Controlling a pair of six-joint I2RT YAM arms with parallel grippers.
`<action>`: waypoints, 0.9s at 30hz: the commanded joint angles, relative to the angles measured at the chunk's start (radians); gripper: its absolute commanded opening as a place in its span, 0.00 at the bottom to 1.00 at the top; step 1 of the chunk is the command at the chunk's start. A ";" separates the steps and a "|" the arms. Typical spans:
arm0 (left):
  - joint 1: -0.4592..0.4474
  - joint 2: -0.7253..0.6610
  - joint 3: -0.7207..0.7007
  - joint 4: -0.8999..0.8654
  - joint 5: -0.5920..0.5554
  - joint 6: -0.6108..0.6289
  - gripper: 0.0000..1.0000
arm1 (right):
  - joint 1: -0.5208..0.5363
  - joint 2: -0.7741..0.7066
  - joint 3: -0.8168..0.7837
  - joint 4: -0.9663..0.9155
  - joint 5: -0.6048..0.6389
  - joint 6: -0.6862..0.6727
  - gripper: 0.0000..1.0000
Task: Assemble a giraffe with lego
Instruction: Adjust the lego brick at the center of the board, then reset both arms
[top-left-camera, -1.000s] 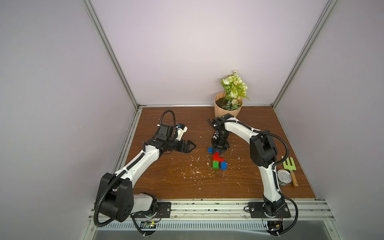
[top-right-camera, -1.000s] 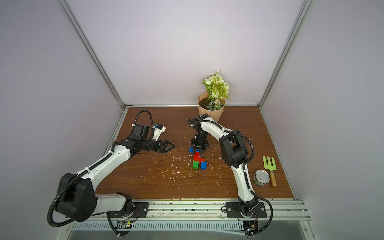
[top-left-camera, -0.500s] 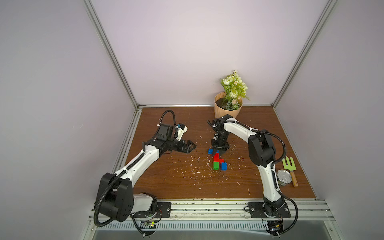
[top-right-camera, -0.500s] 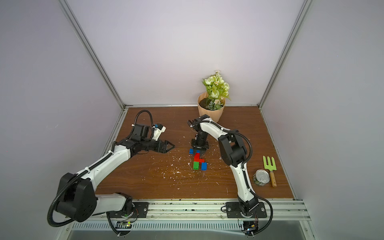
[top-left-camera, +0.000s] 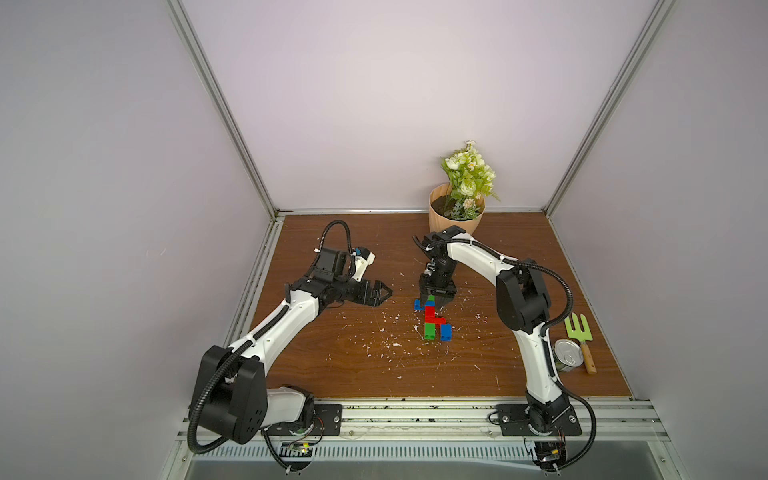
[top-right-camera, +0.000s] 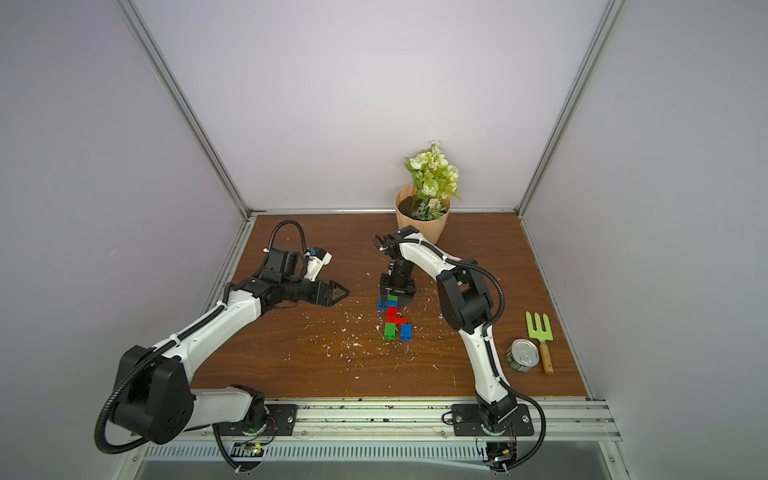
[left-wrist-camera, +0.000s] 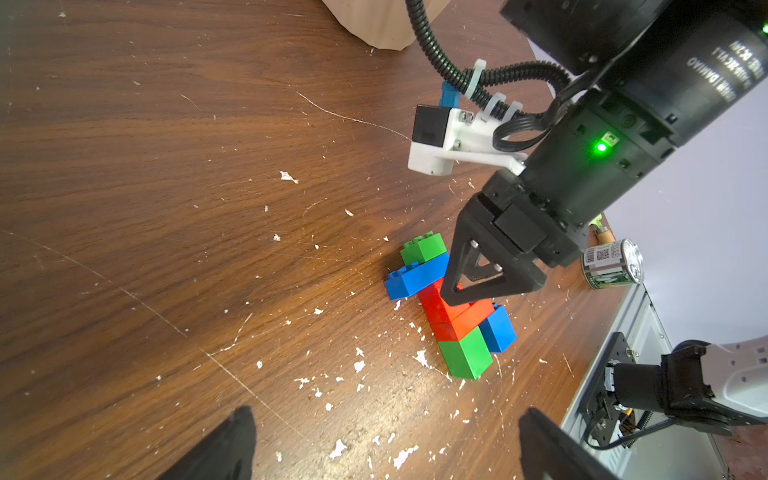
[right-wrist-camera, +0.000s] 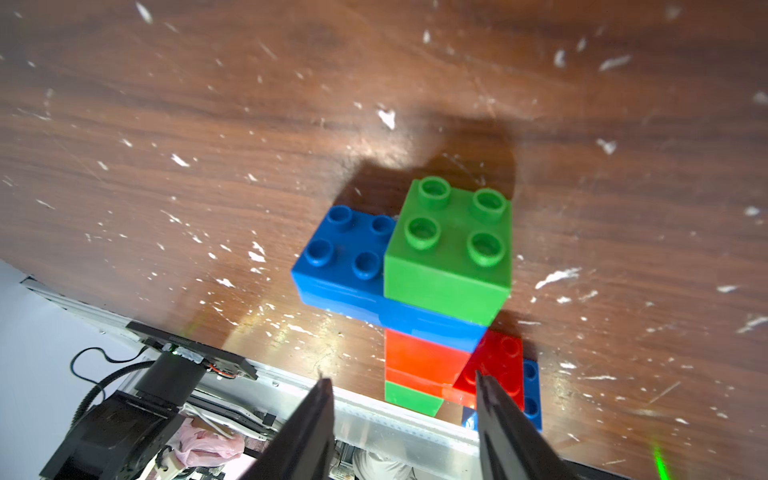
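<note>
The right gripper (right-wrist-camera: 402, 378) hangs over the giraffe (top-left-camera: 432, 318), jaws spread to either side of its red neck and not closed on it. The giraffe lies flat mid-table, with green and blue legs. The left gripper (top-left-camera: 384, 296), also spread and holding nothing, hovers well apart from it.

The brown wooden table (top-left-camera: 374, 374) is scratched and strewn with white flecks (top-left-camera: 386, 328). Pale lilac walls (top-left-camera: 374, 104) enclose it.

Both top views show the whole flower pot (top-left-camera: 457, 216) at the back and the garden fork (top-left-camera: 578, 330) just beside the can (top-left-camera: 568, 353). Both wrist views show the studs on the green top brick (right-wrist-camera: 453, 245).

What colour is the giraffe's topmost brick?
Green; the top brick shows best in the right wrist view.
</note>
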 joint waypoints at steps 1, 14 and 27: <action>-0.008 -0.008 0.015 -0.017 0.003 0.009 0.99 | 0.011 -0.053 0.044 -0.031 0.031 -0.006 0.58; 0.001 -0.070 -0.036 0.093 -0.325 0.035 0.99 | 0.020 -0.431 -0.296 0.513 0.441 -0.051 0.86; 0.129 -0.051 -0.307 0.621 -0.630 0.208 0.99 | -0.134 -0.765 -0.923 1.260 0.807 -0.281 0.99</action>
